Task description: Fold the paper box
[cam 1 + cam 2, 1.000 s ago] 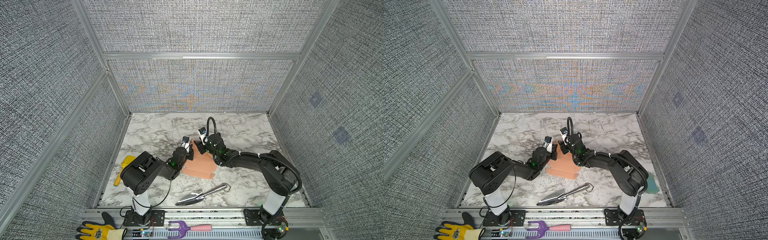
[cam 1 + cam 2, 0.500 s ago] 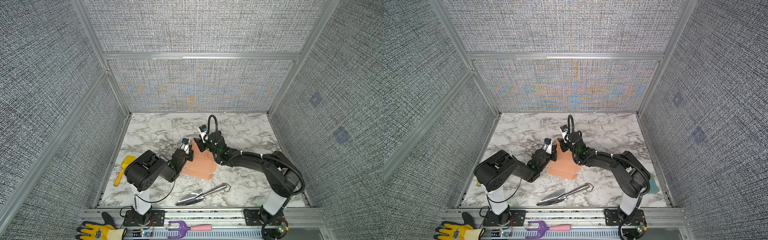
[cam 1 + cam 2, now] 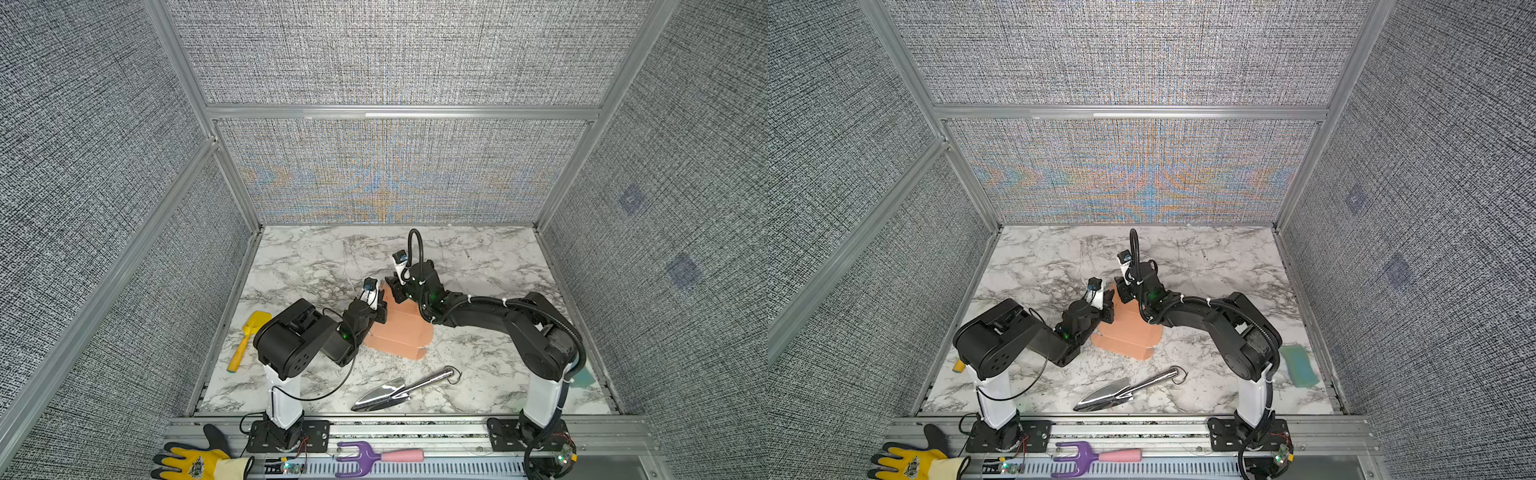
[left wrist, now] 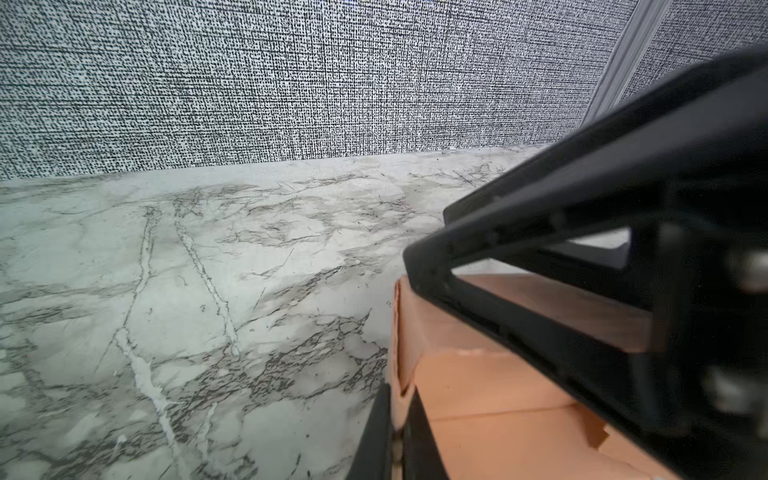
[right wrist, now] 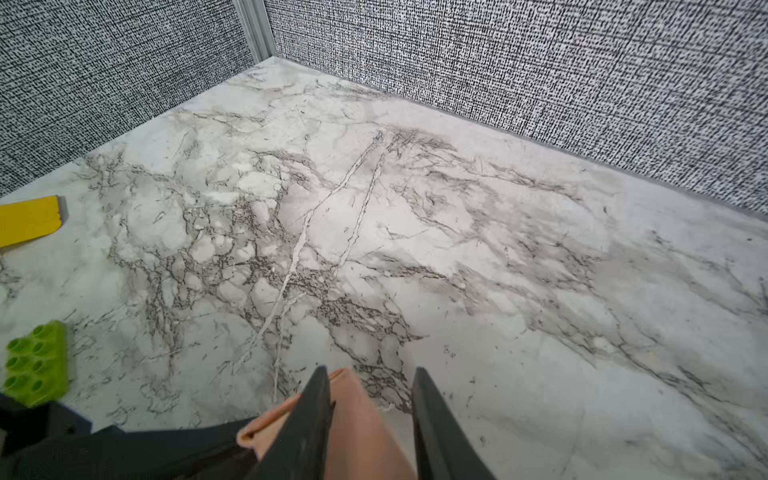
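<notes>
Left wrist view: your left gripper [image 4: 395, 432] is clenched on a wall edge of the paper box [image 4: 498, 395]. Your right gripper [image 5: 369, 376] straddles a flap, jaws apart. The box lies near the steel trowel [image 3: 399, 390], on its back-wall side.

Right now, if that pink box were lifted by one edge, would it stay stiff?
Probably not: the box is thin sheet, and the flap the left fingers pinch looks slightly bowed. Likely light, so a push should slide it across the smooth table. It would probably bend first at its visible creases.
</notes>
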Controlling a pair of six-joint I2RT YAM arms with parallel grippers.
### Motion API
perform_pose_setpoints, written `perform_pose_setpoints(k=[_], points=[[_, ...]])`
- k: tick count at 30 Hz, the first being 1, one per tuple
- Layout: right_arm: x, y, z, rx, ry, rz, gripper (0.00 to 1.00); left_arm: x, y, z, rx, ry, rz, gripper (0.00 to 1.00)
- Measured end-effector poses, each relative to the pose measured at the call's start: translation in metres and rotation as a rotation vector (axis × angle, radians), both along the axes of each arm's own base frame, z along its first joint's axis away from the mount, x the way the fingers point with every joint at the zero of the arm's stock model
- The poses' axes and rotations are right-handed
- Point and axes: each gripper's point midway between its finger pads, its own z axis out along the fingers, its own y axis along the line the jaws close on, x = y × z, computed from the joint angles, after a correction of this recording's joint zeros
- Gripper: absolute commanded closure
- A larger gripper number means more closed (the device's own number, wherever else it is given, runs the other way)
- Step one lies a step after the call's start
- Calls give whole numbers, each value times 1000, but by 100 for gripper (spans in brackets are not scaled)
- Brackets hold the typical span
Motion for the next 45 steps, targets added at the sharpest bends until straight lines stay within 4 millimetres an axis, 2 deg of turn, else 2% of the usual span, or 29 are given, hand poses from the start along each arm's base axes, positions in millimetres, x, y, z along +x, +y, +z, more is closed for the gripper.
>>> perform_pose_setpoints(k=[11, 15, 17, 19, 22, 24, 27, 31, 36, 39, 41, 43, 45], points=[[-9, 5, -6, -16, -19, 9, 68, -4, 1, -7, 11, 16, -8, 84], [-10, 4, -3, -21, -19, 4, 68, -3, 0, -8, 12, 17, -10, 95], [-13, 0, 3, -38, -16, 2, 68, -3, 0, -9, 14, 16, -12, 97], [-12, -7, 19, -28, -32, -16, 68, -2, -1, -8, 13, 15, -12, 98], [-5, -25, 44, 4, -66, -60, 68, -2, -3, -7, 10, 14, -20, 99], [-3, -38, 50, 18, -68, -97, 68, -2, -4, -7, 10, 15, -22, 99], [-10, -47, 36, 6, -40, -112, 68, -1, -4, -7, 12, 17, -23, 99], [-22, -59, -4, -25, 30, -135, 68, 0, -5, -8, 14, 20, -23, 99], [-19, -61, -6, 33, 7, -164, 69, 1, -7, -8, 17, 24, -25, 99], [-26, -68, 2, 42, 5, -172, 69, 1, -7, -8, 17, 25, -25, 100], [-29, -75, 21, 66, -19, -182, 69, 2, -7, -7, 18, 26, -24, 100], [-31, -90, 43, 104, -57, -204, 68, 4, -7, -7, 20, 30, -16, 100], [-36, -108, 50, 129, -68, -215, 68, 6, -7, -7, 23, 33, -6, 100]])
